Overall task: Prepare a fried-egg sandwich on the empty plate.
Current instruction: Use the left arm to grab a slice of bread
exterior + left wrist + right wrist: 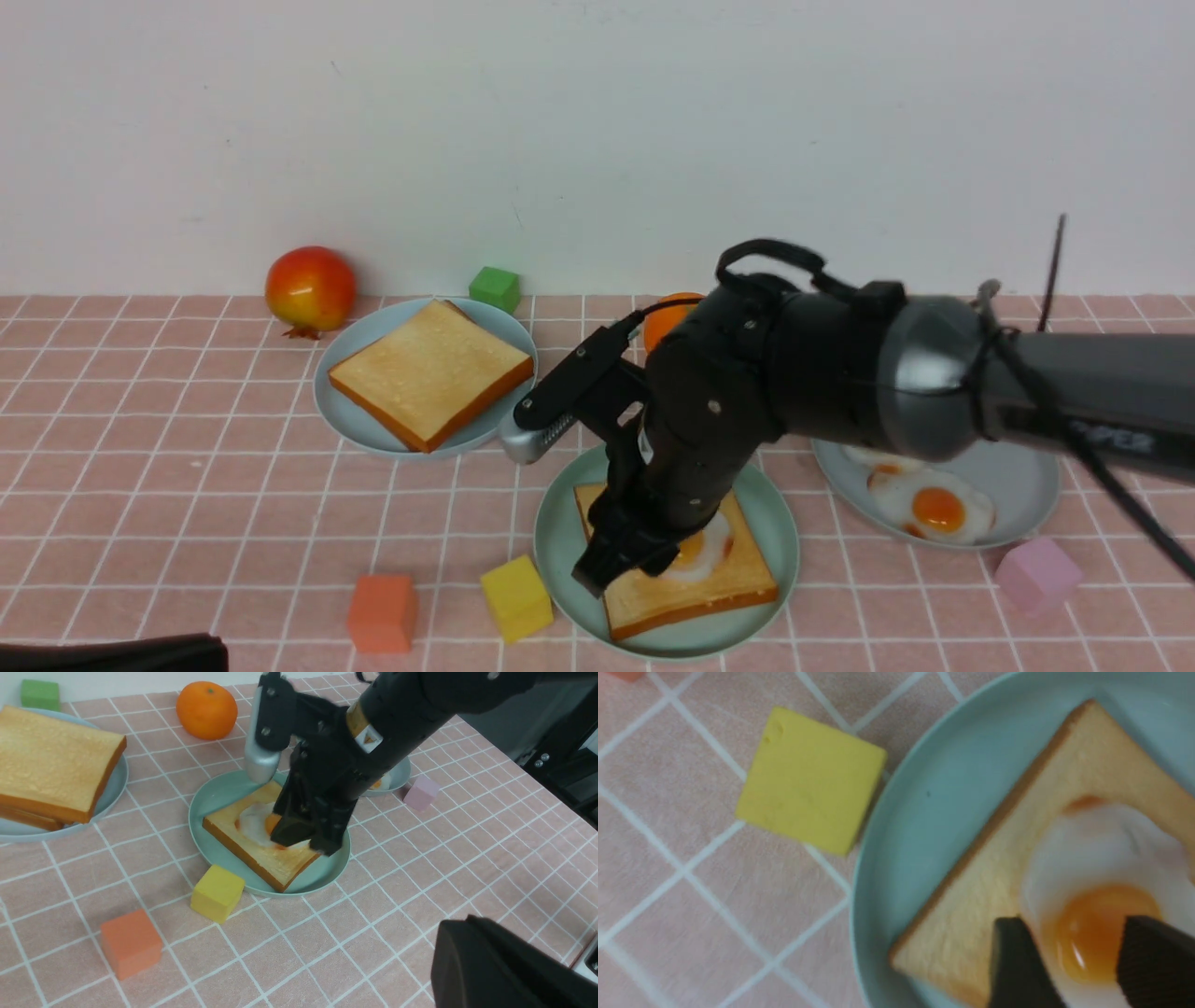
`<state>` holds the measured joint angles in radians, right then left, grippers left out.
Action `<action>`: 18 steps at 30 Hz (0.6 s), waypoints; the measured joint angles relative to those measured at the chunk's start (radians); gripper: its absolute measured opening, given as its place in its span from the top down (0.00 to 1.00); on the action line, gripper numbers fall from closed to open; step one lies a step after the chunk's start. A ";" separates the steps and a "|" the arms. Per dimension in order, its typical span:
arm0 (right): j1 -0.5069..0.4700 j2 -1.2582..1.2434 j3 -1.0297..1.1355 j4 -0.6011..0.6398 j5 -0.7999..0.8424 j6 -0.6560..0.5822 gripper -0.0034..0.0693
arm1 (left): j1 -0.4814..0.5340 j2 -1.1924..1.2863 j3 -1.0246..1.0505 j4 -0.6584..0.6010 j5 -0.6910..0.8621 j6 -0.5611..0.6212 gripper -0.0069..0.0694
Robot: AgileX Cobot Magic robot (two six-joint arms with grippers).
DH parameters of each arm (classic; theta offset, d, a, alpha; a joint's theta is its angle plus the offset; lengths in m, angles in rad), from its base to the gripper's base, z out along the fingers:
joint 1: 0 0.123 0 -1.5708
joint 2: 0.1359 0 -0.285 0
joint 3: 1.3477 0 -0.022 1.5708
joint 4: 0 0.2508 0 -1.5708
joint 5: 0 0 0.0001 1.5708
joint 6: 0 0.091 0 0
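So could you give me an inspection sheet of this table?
Surface: pink grid cloth.
Job's things: toast slice on mint-green plate, egg on top; remaining toast on pale-blue plate.
Clutter: spare eggs on grey-blue plate; pomegranate, orange, green cube, yellow cube, orange cube, pink cube.
Pincers: right pincer open, astride the yolk; left pincer shut, away from the plates.
Cables: black cable looped over right arm.
Surroundings: white wall behind.
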<state>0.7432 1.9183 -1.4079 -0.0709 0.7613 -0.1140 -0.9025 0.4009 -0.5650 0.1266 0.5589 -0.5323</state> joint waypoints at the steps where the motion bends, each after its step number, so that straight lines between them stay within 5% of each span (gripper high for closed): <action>1: 0.000 -0.021 -0.012 0.001 0.030 0.015 0.43 | 0.000 0.000 0.000 0.000 0.000 0.000 0.89; 5: 0.000 -0.184 -0.048 0.002 0.222 0.101 0.48 | 0.000 0.015 -0.004 0.002 0.004 0.000 0.89; 8: 0.000 -0.420 0.005 -0.010 0.395 0.186 0.68 | 0.000 0.114 -0.069 0.011 0.068 -0.001 0.89; 14: 0.000 -0.708 0.182 -0.011 0.437 0.295 0.93 | 0.000 0.303 -0.202 0.029 0.132 0.011 0.89; 18: 0.000 -0.941 0.296 -0.011 0.421 0.340 0.96 | 0.000 0.496 -0.294 0.043 0.139 0.014 0.89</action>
<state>0.7432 0.9772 -1.1115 -0.0819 1.1824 0.2256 -0.9025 0.8971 -0.8594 0.1692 0.6982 -0.5180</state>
